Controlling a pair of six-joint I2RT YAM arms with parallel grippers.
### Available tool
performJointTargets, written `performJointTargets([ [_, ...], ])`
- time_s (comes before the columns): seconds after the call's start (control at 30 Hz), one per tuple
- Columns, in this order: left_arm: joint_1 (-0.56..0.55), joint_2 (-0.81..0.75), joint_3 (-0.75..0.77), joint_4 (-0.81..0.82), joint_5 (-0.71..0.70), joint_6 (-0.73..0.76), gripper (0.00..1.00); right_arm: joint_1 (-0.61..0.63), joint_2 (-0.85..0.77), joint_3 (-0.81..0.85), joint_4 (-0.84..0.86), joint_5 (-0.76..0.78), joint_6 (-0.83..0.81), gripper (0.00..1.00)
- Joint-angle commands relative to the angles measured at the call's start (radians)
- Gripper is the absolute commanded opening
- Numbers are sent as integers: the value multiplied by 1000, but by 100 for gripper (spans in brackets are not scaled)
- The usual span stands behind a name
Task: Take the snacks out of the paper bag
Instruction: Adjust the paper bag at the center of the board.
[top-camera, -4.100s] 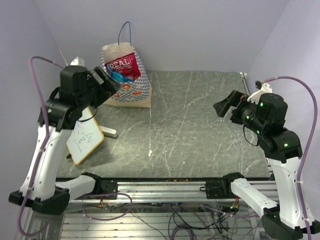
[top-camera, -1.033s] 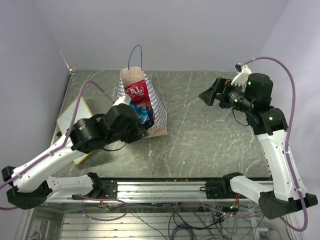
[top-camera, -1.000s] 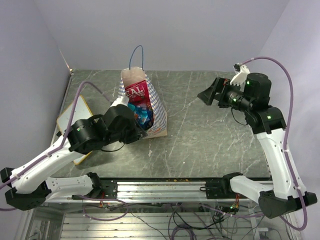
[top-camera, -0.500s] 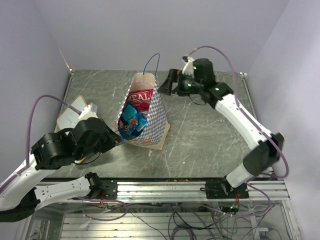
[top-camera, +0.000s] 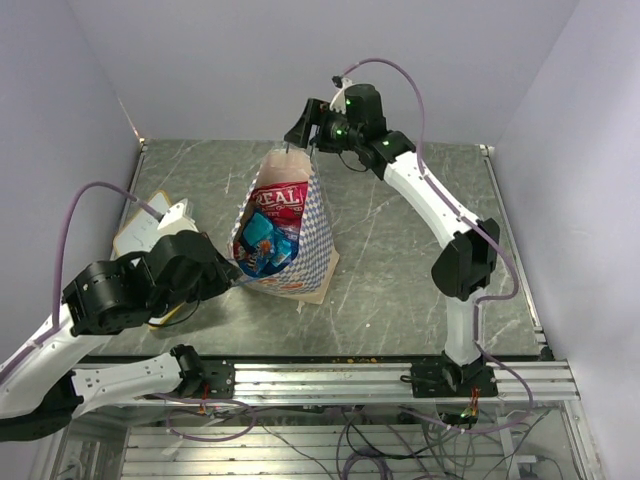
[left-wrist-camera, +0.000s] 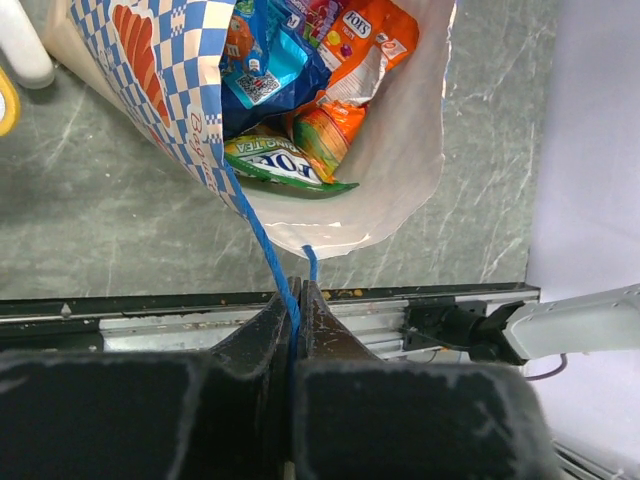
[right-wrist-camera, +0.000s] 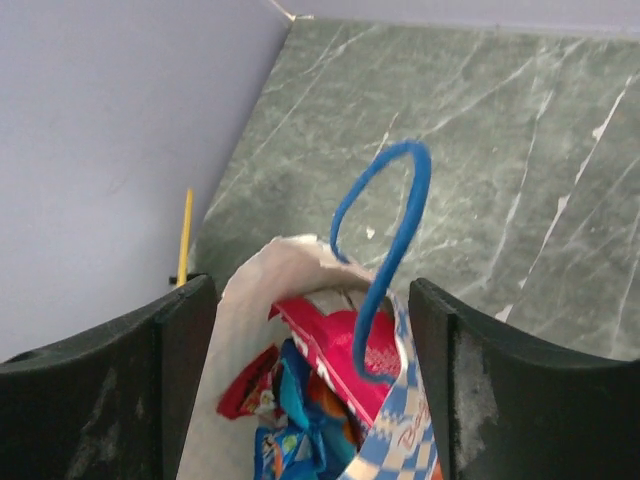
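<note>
The left gripper (left-wrist-camera: 295, 300) sits nearest, at the near left of the table (top-camera: 400, 260). Its two fingers are pressed together on the near cord handle (left-wrist-camera: 262, 235), a thin blue cord running taut from the pincer up to the bag's checkered side. Beneath and just beyond that arm's gripper lies a whiteboard (top-camera: 143, 222), partly hidden by it.

Beyond the pincer stands the paper bag (top-camera: 315, 225), left of the table's middle, its base on the stone-patterned top and its mouth gaping upward. The snacks are all inside it. From the left wrist view a green packet (left-wrist-camera: 275, 165) lies lowest, with an orange packet (left-wrist-camera: 375, 45) and a blue packet (left-wrist-camera: 262, 72) stacked behind it (their small print is too fine to read). From above, a red packet (top-camera: 283, 197) with white "REAL" lettering leans against the bag's far wall.

Farthest off, the right arm stretches across the table to the bag's far rim. The right gripper (right-wrist-camera: 312, 290) hangs there with its fingers spread wide, one on each side of the mouth. The far cord handle (right-wrist-camera: 385, 250) rises as an upright blue loop in the gap between them, touching neither finger.
</note>
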Motion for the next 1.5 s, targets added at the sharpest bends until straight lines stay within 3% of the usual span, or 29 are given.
performJointTargets([
  [0.0,-9,9,30,62,-7,98,7,-5,66,94,9,26,-20,69],
  [0.13,-9,14,20,94,15,119,7,-5,89,159,-4,12,-30,29],
  [0.2,-9,22,42,84,4,129,7,-7,53,121,-31,67,-43,2],
  [0.23,-9,32,64,67,-8,134,7,-11,18,80,-35,95,-49,0],
  [0.43,-9,127,238,63,-129,250,7,-92,-276,-282,101,63,-49,0],
  [0.67,17,356,455,92,-112,440,7,-97,-419,-368,28,60,-98,0],
  [0.73,97,409,478,124,-25,493,7,-97,-458,-403,25,61,-75,0],
  [0.83,320,477,512,164,200,579,7,-85,-520,-446,7,61,-57,0],
  [0.97,515,586,629,158,278,661,7,-61,-598,-506,7,60,-14,0],
  [1.13,699,750,881,63,400,665,7,79,-616,-482,-14,70,12,0],
  [1.33,850,787,851,183,715,626,7,214,-678,-555,-2,115,106,0],
  [1.47,861,753,685,346,924,549,7,247,-764,-732,34,113,155,0],
])
